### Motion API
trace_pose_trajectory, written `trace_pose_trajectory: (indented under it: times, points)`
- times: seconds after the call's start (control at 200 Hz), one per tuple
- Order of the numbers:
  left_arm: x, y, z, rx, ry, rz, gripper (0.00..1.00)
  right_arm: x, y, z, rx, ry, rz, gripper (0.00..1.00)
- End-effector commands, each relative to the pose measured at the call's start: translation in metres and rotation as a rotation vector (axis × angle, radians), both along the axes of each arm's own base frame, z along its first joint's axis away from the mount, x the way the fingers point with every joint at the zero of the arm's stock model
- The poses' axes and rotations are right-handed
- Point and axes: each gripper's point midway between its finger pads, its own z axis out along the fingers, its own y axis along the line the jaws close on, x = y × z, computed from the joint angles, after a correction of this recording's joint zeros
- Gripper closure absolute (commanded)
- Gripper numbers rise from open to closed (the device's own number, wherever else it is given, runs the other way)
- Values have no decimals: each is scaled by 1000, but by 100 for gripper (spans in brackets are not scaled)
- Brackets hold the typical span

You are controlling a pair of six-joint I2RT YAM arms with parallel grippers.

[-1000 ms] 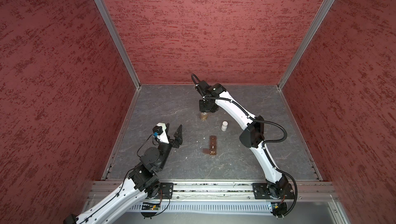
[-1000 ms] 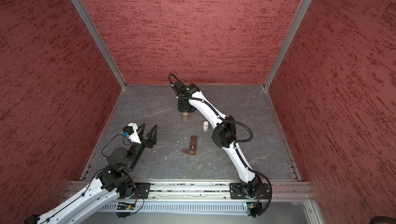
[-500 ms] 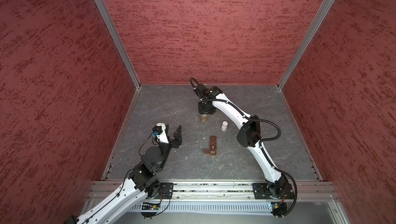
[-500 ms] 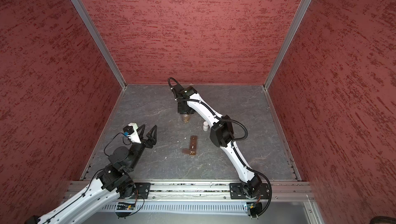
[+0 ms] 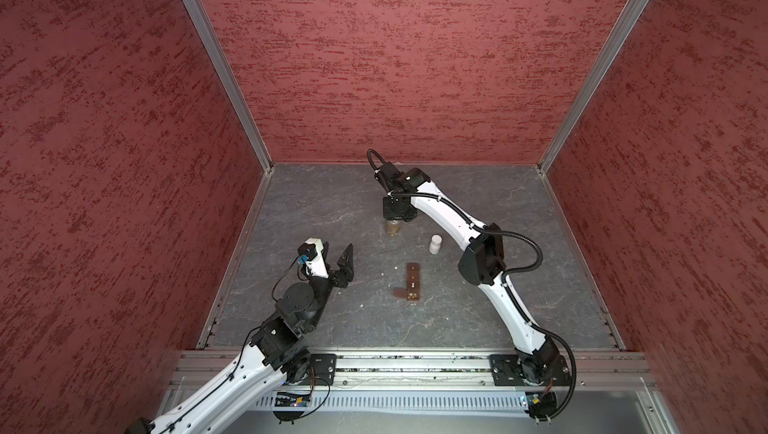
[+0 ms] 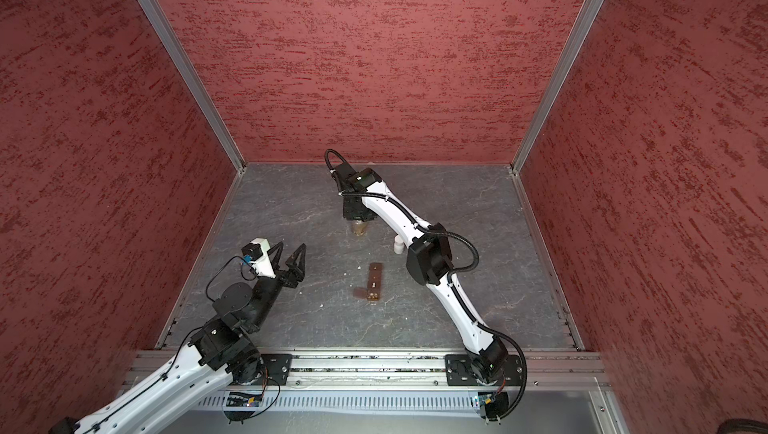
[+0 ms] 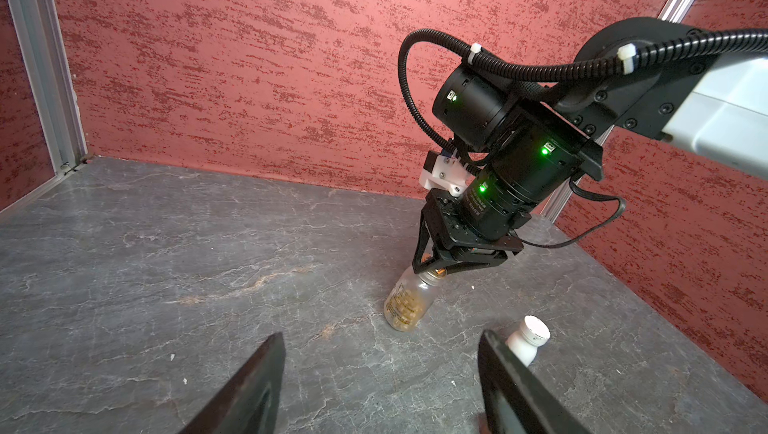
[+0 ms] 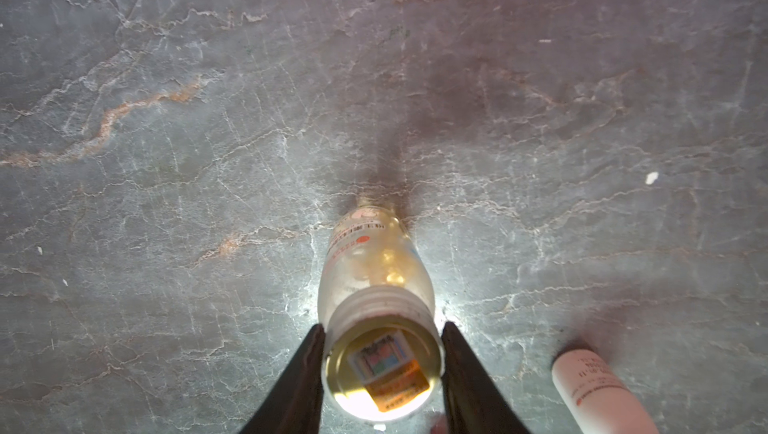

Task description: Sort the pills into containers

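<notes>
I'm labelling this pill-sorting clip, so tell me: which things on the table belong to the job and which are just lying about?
Part of the job:
- brown box of cells
- whitish pills, loose on the table
- clear bottle of yellow capsules, tilted, neck gripped by the right gripper

Lying about:
- white bottle, standing untouched; its use is unclear

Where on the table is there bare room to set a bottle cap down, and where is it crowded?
Free: the far right table between the white bottle and the side wall; also the far left corner beyond the left gripper. Crowded: the middle, where the right gripper grips the clear bottle, near the pill box.
</notes>
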Motion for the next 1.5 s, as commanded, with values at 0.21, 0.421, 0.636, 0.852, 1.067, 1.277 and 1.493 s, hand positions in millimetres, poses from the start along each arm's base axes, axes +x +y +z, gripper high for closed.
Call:
trace_pose_trajectory:
  times: [0.21, 0.421, 0.636, 0.852, 1.067, 1.277, 1.493]
  points:
    - [1, 0, -7, 4, 23, -6, 27, 6, 12, 8, 48, -33, -9, 51]
    - [1, 0, -7, 0, 23, -9, 27, 6, 16, 9, 64, -32, -3, 47]
    - [1, 1, -9, -5, 42, -5, 27, 8, 17, 23, 89, -53, 0, 40]
    - [-3, 1, -15, -1, 106, -15, 27, 3, 15, 58, 119, -99, 4, 37]
    - [-10, 1, -31, -30, 258, -26, 33, -17, 6, 116, 106, -197, 25, 35]
    - [-21, -12, -69, -45, 476, -77, 40, -67, 0, 133, 133, -247, 61, 38]
    - [-33, -37, -94, -61, 681, -166, 64, -129, -31, 100, 343, -246, 39, 50]
